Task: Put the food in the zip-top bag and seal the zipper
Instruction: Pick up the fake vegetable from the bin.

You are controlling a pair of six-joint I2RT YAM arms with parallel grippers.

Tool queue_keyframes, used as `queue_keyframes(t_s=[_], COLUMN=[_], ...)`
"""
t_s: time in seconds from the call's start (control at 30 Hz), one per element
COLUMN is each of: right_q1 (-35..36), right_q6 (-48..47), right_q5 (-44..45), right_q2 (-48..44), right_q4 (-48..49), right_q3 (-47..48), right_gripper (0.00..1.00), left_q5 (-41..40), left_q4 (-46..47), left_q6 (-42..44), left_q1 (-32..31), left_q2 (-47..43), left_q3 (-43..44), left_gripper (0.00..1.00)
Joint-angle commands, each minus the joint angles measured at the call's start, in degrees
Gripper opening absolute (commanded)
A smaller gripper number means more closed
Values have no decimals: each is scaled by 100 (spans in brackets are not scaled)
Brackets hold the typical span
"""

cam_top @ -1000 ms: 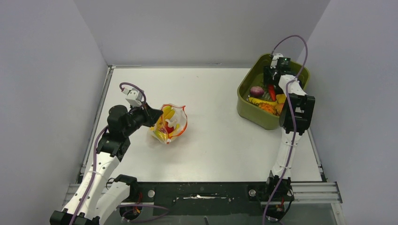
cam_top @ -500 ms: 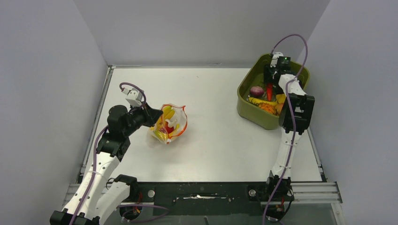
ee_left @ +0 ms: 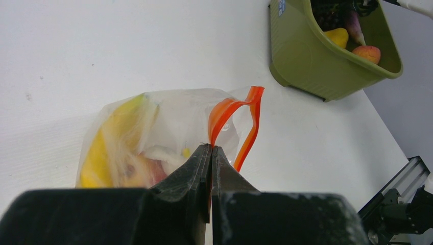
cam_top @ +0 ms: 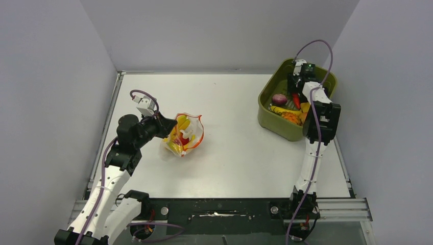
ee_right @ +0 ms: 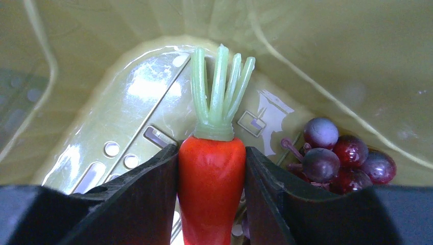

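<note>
Clamping carrot (ee_right: 211,176), right hand (ee_right: 211,159); tip cropped, possibly touching bin (ee_right: 332,61)

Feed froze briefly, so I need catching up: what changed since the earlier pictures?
The right gripper has closed its fingers onto the red carrot inside the olive-green bin. The left gripper still pinches the zip-top bag at its mouth; the bag and the food in it are unmoved.

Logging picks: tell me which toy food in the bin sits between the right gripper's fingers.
The orange-red carrot with green stalks; the purple grapes lie beside, ungripped.
</note>
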Motion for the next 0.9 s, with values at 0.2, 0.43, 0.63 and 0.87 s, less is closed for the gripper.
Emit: queue_keyframes(t_s=[0.2, 0.43, 0.63, 0.87], right_q1=[-50, -20, 23, 144], right_q6=[-40, -29, 51, 185], right_q5=[-30, -15, 112, 165], right_q2=[-572, -1203, -1849, -2668], right_q4=[193, 364, 570, 746], right_q3=[-19, -419, -869, -1250], right_gripper=[35, 33, 31, 31], left_q5=[-48, -42, -42, -50], left_q4=[223, 232, 243, 241], left_q6=[111, 111, 115, 110], left_q1=[32, 32, 31, 38], left_q2=[-109, -101, -124, -131], left_q3=[42, 42, 27, 24], left_gripper=[0, 0, 0, 0])
